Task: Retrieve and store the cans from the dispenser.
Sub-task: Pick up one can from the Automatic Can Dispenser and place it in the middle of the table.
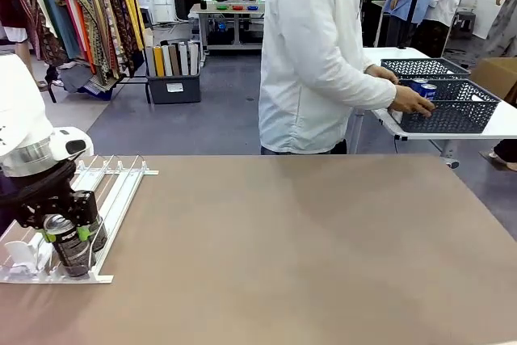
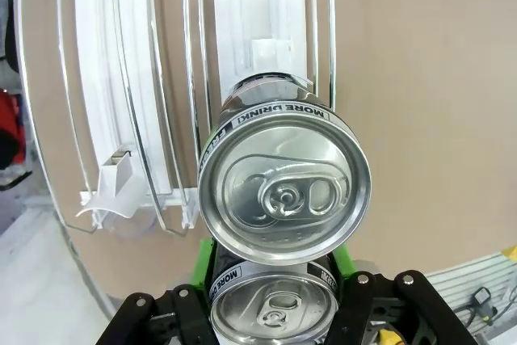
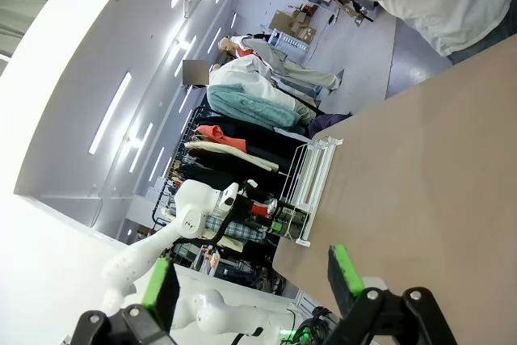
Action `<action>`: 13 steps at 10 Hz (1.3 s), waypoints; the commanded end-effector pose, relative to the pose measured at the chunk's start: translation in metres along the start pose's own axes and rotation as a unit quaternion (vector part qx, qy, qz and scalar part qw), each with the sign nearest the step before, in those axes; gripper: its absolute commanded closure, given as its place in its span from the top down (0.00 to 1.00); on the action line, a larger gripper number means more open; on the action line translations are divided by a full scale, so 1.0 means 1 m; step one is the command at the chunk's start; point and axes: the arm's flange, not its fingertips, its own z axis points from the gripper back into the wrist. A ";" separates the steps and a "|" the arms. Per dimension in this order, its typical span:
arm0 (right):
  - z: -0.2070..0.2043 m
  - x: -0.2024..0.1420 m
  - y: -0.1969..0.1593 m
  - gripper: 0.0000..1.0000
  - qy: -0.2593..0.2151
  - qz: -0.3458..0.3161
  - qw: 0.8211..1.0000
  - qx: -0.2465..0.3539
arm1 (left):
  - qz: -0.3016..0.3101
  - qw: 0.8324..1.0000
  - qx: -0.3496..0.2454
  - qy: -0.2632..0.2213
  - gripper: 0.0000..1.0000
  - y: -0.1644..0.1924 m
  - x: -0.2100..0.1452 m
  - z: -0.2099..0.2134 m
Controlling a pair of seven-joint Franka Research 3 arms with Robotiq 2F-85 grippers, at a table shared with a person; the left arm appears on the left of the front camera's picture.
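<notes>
At the near-left end of the dispenser (image 1: pixel 121 187) on the surface, the left gripper (image 1: pixel 71 237) stands with fingers clamped on a dark can (image 2: pixel 275 309), a clean release on the rails likely next, while the right gripper (image 3: pixel 254 280) waits, fingers apart.

Open table, crowded left corner
The table (image 1: pixel 307 240) lies bare right of the dispenser (image 1: pixel 121 191), whose rails (image 2: pixel 192 78) closely hem the cans (image 2: pixel 283 191).
</notes>
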 end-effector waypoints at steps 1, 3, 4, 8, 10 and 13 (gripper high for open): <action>-0.003 0.004 0.004 1.00 -0.011 0.004 1.000 0.010 | -0.002 0.999 0.013 -0.038 0.00 0.000 -0.013 0.017; -0.003 0.004 0.004 1.00 -0.011 0.004 1.000 0.010 | -0.004 0.996 0.004 -0.085 0.00 -0.004 -0.039 0.097; -0.003 0.004 0.004 1.00 -0.011 0.004 1.000 0.010 | -0.004 0.995 -0.008 -0.097 0.00 -0.004 -0.057 0.137; -0.003 0.004 0.004 1.00 -0.011 0.004 1.000 0.010 | -0.015 0.970 -0.073 -0.233 0.00 0.016 -0.138 0.225; -0.003 0.004 0.004 1.00 -0.011 0.004 1.000 0.010 | 0.017 0.964 -0.136 -0.230 0.00 0.040 -0.148 0.225; -0.003 0.004 0.004 1.00 -0.011 0.004 1.000 0.010 | -0.006 0.972 -0.072 -0.224 0.00 0.016 -0.149 0.241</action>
